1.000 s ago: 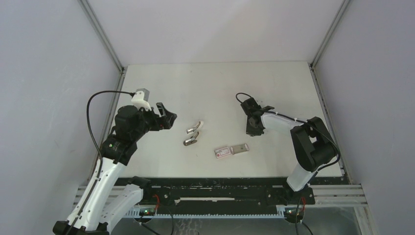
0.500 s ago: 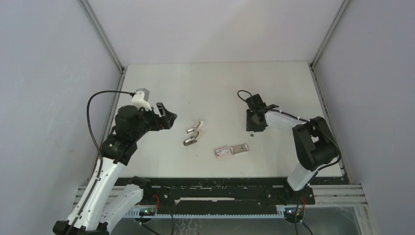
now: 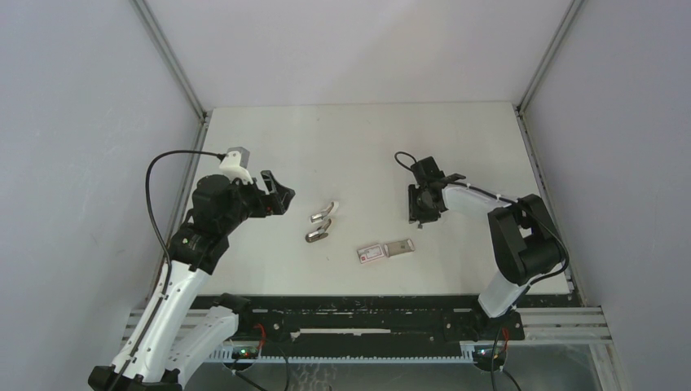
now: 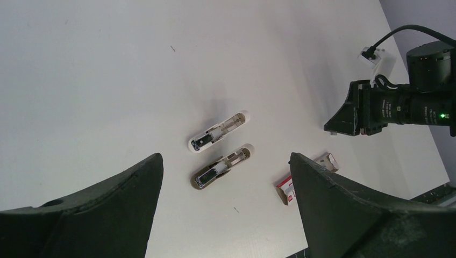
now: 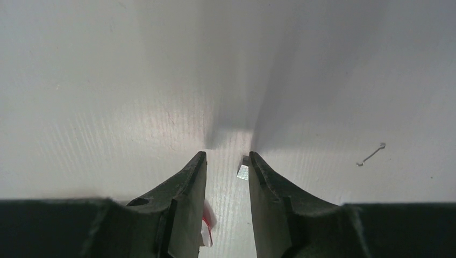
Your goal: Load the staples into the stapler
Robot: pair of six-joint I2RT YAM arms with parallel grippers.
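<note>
Left end effector (image 4: 226, 157) and right end effector (image 5: 226, 154), jaws apart; two staplers (image 4: 220, 130), one staples (image 5: 243, 171) strip, one box (image 3: 373, 253).

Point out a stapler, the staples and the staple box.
stapler (image 4: 219, 131): left wrist view, on the white plastic one.
staples (image 5: 243, 171): right wrist view, on the silvery end showing.
staple box (image 3: 370, 254): top view, on its red-and-white sleeve.

White matte surface (image 3: 367, 138). Near its centre lie two staplers (image 3: 323, 213), opened out, one white and one grey, side by side. Towards the front, a red-and-white box (image 3: 371, 253), tray slid out. Right of centre, a short strip of staples (image 5: 243, 171), with a loose bent wire (image 5: 371, 155) nearby.
</note>
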